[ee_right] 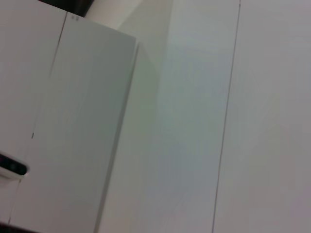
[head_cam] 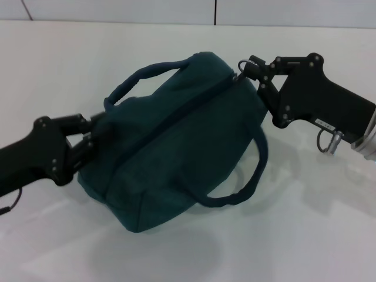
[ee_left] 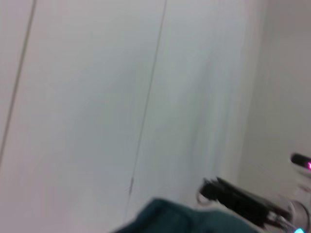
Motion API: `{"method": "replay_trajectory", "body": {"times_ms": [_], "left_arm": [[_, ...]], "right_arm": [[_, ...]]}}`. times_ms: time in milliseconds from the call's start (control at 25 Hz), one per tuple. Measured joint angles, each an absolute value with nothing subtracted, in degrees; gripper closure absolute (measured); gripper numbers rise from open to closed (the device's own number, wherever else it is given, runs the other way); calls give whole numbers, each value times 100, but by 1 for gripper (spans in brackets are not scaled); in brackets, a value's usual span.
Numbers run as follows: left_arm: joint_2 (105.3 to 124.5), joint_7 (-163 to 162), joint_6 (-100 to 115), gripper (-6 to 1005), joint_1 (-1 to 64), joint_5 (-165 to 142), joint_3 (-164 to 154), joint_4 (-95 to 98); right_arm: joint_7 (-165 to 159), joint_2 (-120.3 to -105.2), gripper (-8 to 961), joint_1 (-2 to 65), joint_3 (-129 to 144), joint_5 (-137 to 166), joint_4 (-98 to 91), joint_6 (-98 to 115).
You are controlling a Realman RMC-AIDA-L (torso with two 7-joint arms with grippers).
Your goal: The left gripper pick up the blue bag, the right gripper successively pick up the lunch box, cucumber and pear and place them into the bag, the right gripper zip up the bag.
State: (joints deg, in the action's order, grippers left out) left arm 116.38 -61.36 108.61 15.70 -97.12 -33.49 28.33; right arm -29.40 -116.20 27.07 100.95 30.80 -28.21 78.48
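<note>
White tabletop (head_cam: 70, 64) carries the blue bag (head_cam: 182, 141) at centre, zipped shut. Left gripper (head_cam: 88, 141) reaches in low from the left, letting go of its left end; right gripper (head_cam: 254, 69), angled from the far right, pinches the ring pull (head_cam: 241, 70).

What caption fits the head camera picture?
Left gripper lets go of the blue bag at one end; right gripper at its zipper pull.

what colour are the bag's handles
Dark navy blue, a shade darker than the teal blue bag; clearest in the head view.
</note>
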Motion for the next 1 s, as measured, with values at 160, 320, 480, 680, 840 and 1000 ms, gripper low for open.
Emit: {"method": "replay_trajectory", "body": {"times_ms": [160, 320, 480, 680, 840, 1000], "left_arm": [[11598, -6381, 10875, 882, 1679, -9607, -3370, 2882], [11545, -7061, 10885, 656, 1879, -9778, -3398, 3145], [11541, -7867, 10889, 594, 2070, -10048, -3401, 3566], [11500, -8832, 10890, 597, 2384, -10368, -3405, 3853], [11443, -9573, 10890, 600, 2662, -10698, -3412, 3927], [11414, -10142, 10890, 604, 2763, -10868, -3582, 4264]], "right_arm": [[-2925, -11619, 942, 2697, 10140, 3068, -2820, 7848], [-2906, -11619, 943, 2716, 10143, 3077, -2821, 7832], [-2905, -11619, 943, 2729, 10143, 3089, -2821, 7821], [-2898, -11619, 943, 2706, 10143, 3093, -2821, 7821], [-2893, -11619, 943, 2693, 10150, 3094, -2798, 7822], [-2856, -11619, 942, 2693, 10152, 3084, -2734, 7851]]}}
